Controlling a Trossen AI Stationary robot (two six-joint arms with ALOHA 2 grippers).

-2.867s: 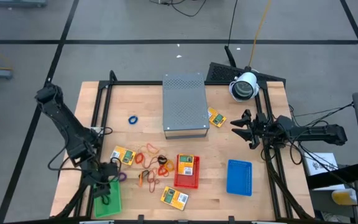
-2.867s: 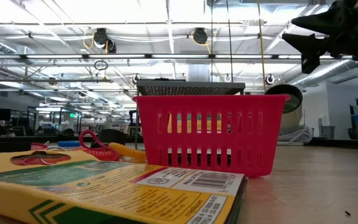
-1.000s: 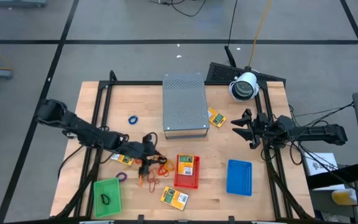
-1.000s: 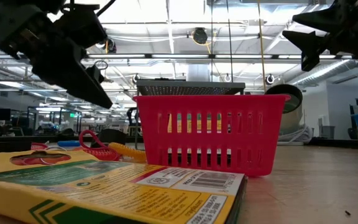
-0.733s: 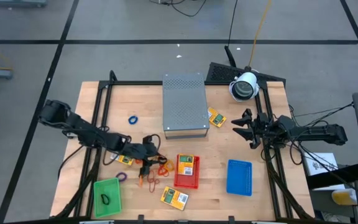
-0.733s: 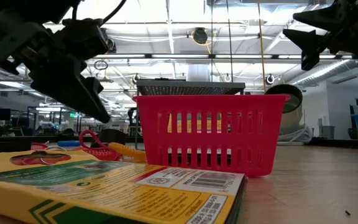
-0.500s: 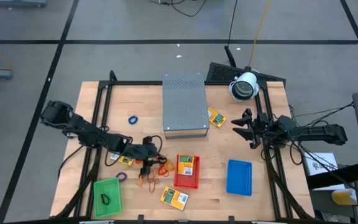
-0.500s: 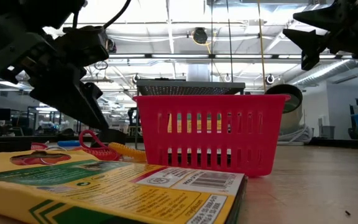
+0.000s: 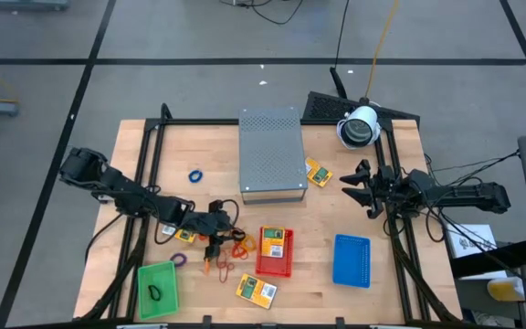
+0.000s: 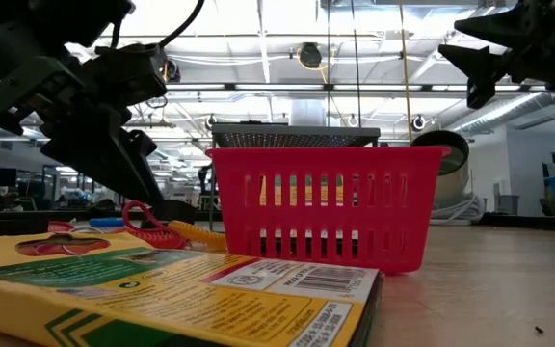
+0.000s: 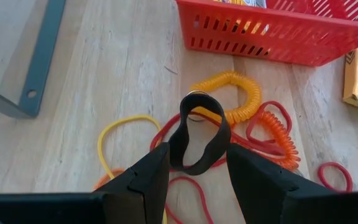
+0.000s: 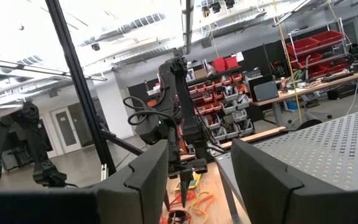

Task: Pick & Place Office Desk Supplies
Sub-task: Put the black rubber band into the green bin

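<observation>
— Lying where? 
— Tangling left of the red tray point(image 9: 275, 251): orange coil point(image 11: 275, 140), yellow coil point(image 11: 232, 93), red loops point(image 11: 191, 186), yellow loop point(image 11: 120, 134).
— Dark band point(image 11: 197, 134)? 
— Lying on the table ahead of the left gripper point(image 11: 191, 171) fingers.
— Packets? 
— Lying flat: one point(image 9: 257, 290) by the front edge, one point(image 9: 319, 173) beside the grey box point(image 9: 271, 153). Blue loop point(image 9: 195, 175) sitting apart.

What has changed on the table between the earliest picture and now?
The left claw has moved from the green tray to the rubber-band pile beside the red tray and is down among the bands, jaws near a dark loop. The right claw, open, and the trays have not moved.
</observation>
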